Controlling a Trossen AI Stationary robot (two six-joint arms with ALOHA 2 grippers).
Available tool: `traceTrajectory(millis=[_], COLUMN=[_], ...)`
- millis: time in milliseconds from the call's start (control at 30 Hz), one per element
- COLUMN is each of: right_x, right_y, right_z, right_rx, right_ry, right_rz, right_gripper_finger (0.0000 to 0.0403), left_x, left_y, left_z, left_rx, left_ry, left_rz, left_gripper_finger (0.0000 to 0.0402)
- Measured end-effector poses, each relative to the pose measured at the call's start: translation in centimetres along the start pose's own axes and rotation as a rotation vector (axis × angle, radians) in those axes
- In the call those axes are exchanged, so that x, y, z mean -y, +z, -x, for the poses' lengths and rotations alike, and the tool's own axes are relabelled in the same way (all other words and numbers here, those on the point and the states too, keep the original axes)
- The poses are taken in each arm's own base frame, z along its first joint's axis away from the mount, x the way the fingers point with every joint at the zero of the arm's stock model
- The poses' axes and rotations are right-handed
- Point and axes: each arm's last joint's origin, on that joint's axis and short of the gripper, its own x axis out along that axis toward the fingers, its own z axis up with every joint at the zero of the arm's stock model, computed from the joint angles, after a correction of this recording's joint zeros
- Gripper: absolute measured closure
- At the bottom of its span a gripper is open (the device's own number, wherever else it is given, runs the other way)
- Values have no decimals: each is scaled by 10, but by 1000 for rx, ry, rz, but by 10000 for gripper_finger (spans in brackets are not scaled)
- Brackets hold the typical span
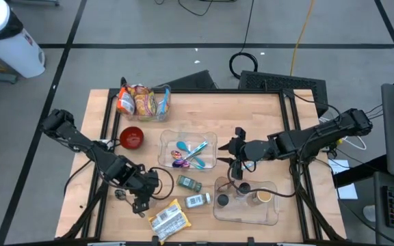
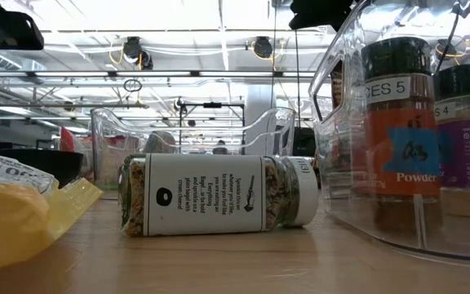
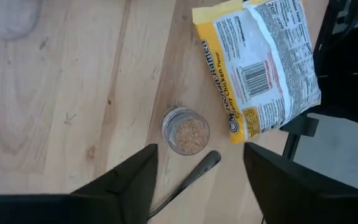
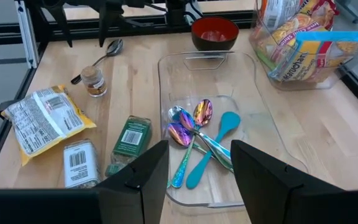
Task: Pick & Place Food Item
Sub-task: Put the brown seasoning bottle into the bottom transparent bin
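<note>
A yellow ramen packet lies flat near the table's front edge; it also shows in the left wrist view. A small glass jar of grains stands upright on the table beside a metal spoon. My left gripper is open and hovers over that jar and spoon, just left of the packet. A green-labelled spice jar and a white-labelled one lie on their sides. My right gripper is open and empty beside the clear tray.
The clear tray holds several coloured spoons. A red bowl and a clear bin of snack packets stand at the far left. A clear bin with spice jars stands at the front right; it also shows in the low view.
</note>
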Motion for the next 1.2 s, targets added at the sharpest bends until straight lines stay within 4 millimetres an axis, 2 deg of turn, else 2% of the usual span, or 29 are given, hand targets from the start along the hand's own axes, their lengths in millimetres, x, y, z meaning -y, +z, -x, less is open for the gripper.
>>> traceTrajectory(millis=[333,433,633,800,1200], right_x=[0,0,0,0,0], right_y=[0,0,0,0,-3], right_z=[0,0,0,0,0], right_rx=[0,0,-1,-3,-33], right_ry=[0,0,5,5,-2], right_rz=[0,0,-7,-6,6], right_gripper_finger=[238,238,238,238,238], left_x=[0,1,7,19,34], left_y=[1,3,-2,-9,-5], left_z=[0,0,-1,-1,1], left_rx=[38,59,46,66,154], left_ry=[19,17,-10,-64,-194], left_rz=[43,58,72,0,-53], left_gripper_finger=[28,6,26,40,41])
